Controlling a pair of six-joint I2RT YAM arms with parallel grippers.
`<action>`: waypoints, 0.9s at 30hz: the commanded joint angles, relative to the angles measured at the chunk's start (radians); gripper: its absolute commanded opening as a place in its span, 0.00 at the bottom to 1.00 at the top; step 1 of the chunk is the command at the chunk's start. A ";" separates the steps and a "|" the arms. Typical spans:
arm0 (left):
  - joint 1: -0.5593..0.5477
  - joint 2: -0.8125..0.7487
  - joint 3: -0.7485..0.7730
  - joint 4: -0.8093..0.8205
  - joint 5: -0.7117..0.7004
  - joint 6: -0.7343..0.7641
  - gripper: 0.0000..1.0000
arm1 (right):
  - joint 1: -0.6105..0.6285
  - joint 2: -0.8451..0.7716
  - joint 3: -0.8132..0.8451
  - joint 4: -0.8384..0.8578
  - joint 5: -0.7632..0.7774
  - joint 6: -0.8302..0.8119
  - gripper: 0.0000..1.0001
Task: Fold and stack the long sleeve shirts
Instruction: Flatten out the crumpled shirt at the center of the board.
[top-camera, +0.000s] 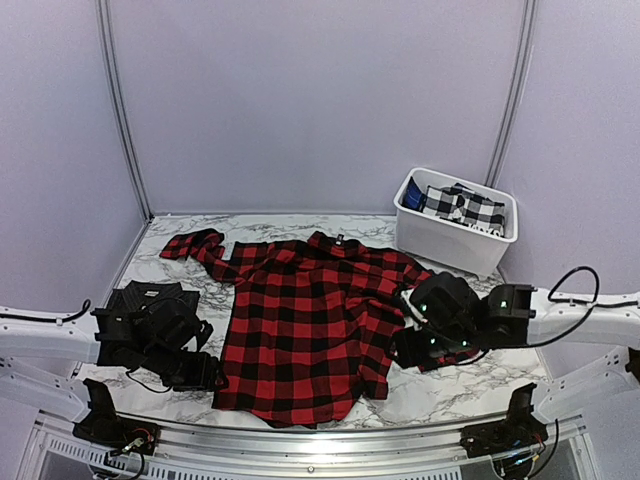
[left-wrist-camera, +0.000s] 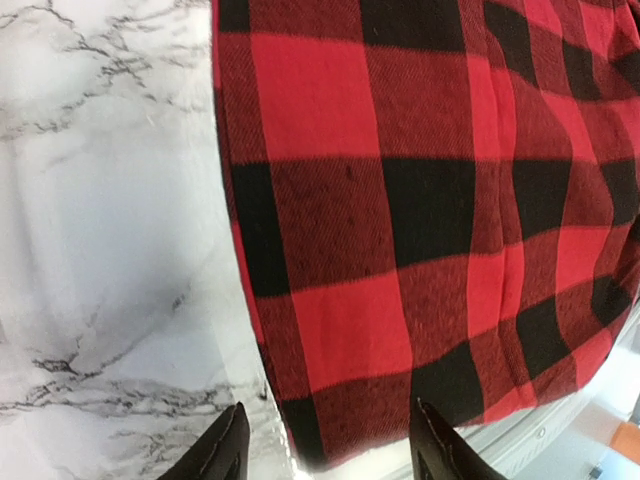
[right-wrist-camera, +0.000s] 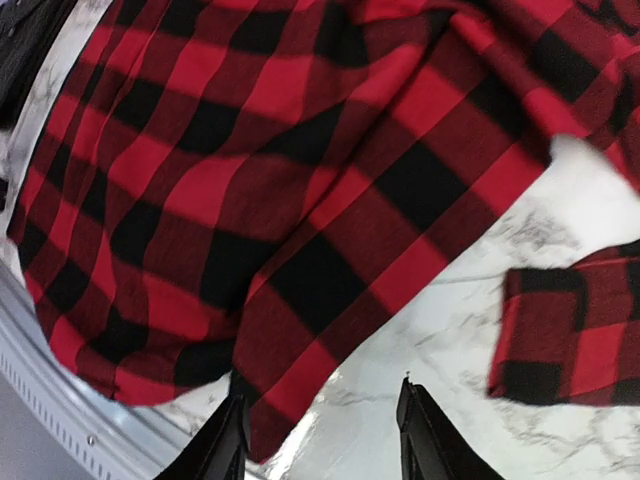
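Nearest the overhead camera, at the bottom left of the frame, the left gripper (top-camera: 205, 372) sits low over the marble table (top-camera: 450, 390), at the lower-left hem corner of the red-and-black flannel shirt (top-camera: 310, 320). Just above it in the frame lies the black pinstriped shirt (top-camera: 140, 295), a compact dark bundle set aside, probably waiting to be stacked. The flannel spreads flat across the centre with its collar toward the back wall, and one sleeve (top-camera: 195, 245) trails to the upper left. At centre right the right gripper (top-camera: 405, 350) hangs over the opposite side of the hem. One tool at each lower corner suits lifting the hem evenly for a fold, I judge. A white bin (top-camera: 455, 240) holding checked cloth (top-camera: 465, 207) stands at the upper right.

The wrist views settle what the overhead cannot: both pairs of jaws stand apart, clamping nothing. The left wrist view shows the hem corner lying in the gap between its fingers (left-wrist-camera: 220, 455). The right wrist view shows the hem edge in its gap too. It also shows a loose cuff (right-wrist-camera: 570, 335) on bare marble at the frame's right, which the arm largely hides from above.
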 joint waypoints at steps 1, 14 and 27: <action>-0.061 -0.043 -0.021 -0.096 -0.043 -0.067 0.54 | 0.167 -0.008 -0.062 0.042 -0.043 0.203 0.46; -0.162 0.013 -0.020 -0.101 -0.145 -0.153 0.47 | 0.278 0.030 -0.197 0.241 -0.049 0.314 0.47; -0.210 0.125 0.028 -0.048 -0.140 -0.187 0.16 | 0.278 0.037 -0.283 0.380 0.016 0.390 0.37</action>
